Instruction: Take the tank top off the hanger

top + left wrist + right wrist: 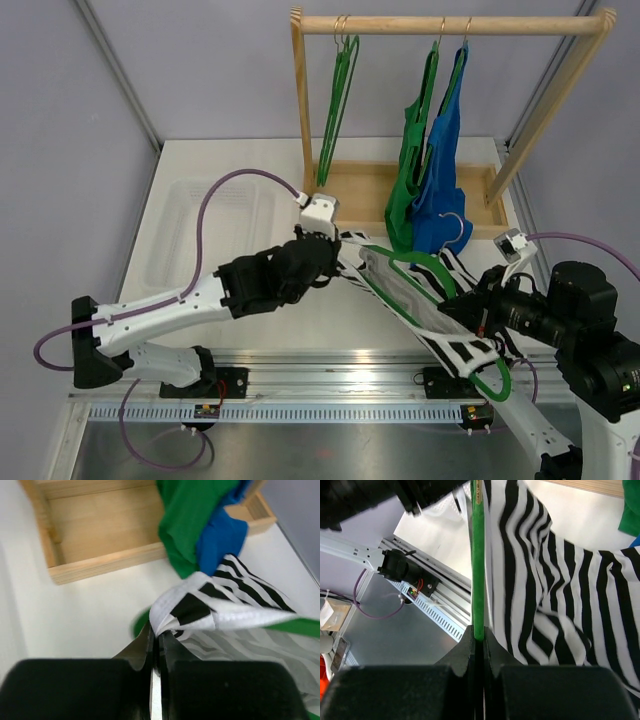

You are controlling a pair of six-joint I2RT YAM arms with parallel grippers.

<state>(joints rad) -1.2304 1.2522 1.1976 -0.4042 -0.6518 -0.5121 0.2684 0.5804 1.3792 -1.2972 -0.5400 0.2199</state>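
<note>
The black-and-white striped tank top is stretched over a green hanger held low above the table between my two arms. My left gripper is shut on the top's white-edged strap; in the left wrist view the fabric bunches right at the closed left gripper, with a bit of the hanger behind it. My right gripper is shut on the hanger's green bar, which runs straight up from the closed right gripper with the striped cloth beside it.
A wooden rack stands at the back with empty green hangers, a green garment and a blue garment hanging over its wooden base. A clear plastic bin lies at left. A metal rail runs along the near edge.
</note>
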